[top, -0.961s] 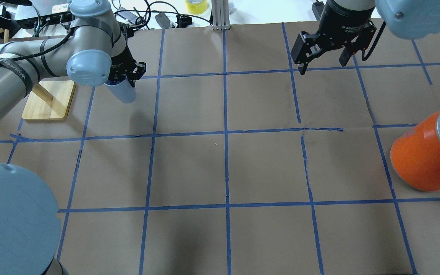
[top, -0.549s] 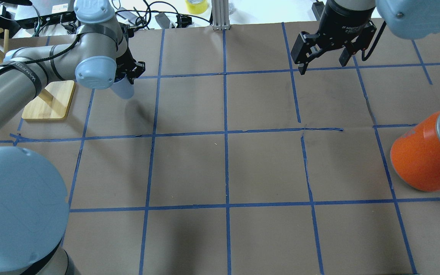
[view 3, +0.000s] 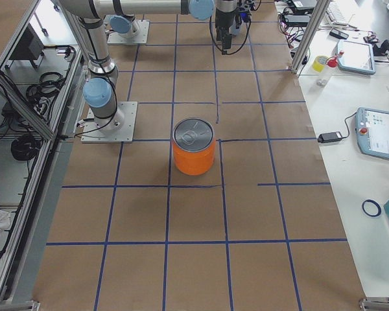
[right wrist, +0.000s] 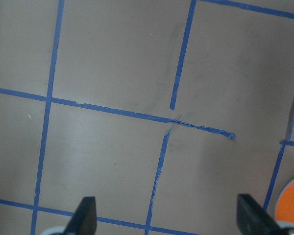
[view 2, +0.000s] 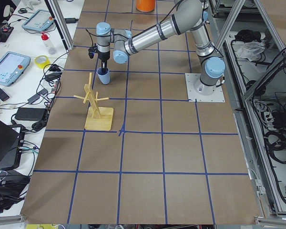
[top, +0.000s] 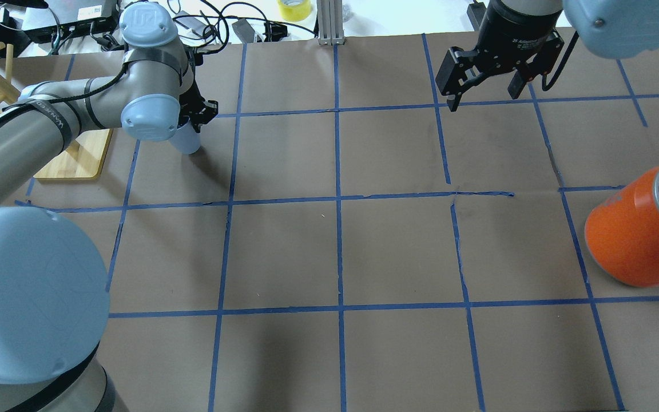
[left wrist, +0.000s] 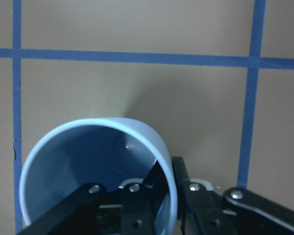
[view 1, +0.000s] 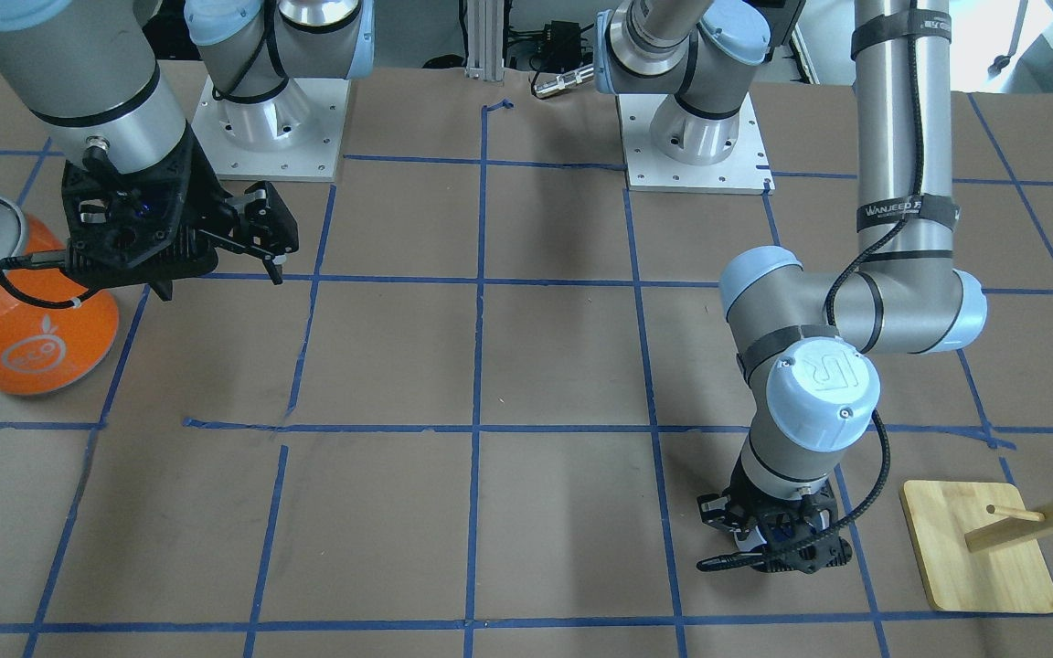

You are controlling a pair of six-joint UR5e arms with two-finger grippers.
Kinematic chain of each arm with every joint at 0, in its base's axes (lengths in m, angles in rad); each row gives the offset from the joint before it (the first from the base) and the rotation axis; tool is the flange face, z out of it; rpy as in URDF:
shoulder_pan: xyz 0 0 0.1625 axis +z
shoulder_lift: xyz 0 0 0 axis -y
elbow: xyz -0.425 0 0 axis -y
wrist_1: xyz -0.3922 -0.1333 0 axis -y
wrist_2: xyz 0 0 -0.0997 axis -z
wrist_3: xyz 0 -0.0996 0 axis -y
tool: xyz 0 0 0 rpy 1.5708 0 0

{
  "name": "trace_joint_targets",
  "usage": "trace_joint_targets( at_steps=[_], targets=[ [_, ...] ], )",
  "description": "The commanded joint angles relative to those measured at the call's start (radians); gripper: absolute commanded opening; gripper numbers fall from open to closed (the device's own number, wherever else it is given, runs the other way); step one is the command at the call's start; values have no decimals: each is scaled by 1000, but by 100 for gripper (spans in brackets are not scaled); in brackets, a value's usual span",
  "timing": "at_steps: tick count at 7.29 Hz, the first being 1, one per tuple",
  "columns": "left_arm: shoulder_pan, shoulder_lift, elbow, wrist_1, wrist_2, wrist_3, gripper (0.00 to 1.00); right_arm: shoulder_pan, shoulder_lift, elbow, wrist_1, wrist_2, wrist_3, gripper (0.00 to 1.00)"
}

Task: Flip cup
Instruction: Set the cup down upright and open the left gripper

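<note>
The cup [top: 188, 141] is a pale blue-white tumbler with a blue inside [left wrist: 83, 161]. It stands mouth up at the table's far left, on or just above the brown paper. It also shows in the exterior left view [view 2: 103, 76]. My left gripper [top: 192, 119] points down and is shut on the cup's rim wall, one finger inside and one outside [left wrist: 167, 172]. In the front-facing view the left gripper [view 1: 771, 541] hides most of the cup. My right gripper [top: 481, 94] is open and empty, high over the far right of the table [right wrist: 166, 218].
A large orange can [top: 632, 234] with a silver lid stands at the right edge [view 1: 24, 320]. A wooden peg stand on a bamboo base [top: 75, 160] sits just left of the cup [view 1: 974, 548]. Blue tape lines grid the brown paper.
My left wrist has turned to point down, bringing the cup from tilted to upright and lower towards the paper. The right arm has not moved.
</note>
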Motion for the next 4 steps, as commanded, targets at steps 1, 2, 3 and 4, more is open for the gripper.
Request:
trace_joint_targets(
  at_steps=[1,2,3,4],
  targets=[
    [0,-9,-14,7,-6,-2,62,-1,0,0,-1,0,0,100],
    [0,-6,-12,7,-7,0,98,-1,0,0,0,-1,0,100],
    [0,17,-6,5,-7,8,100,-1,0,0,2,-1,1,100],
    [-3,47,-3,-2,-6,5,100,-1,0,0,3,-1,3,100]
  ],
)
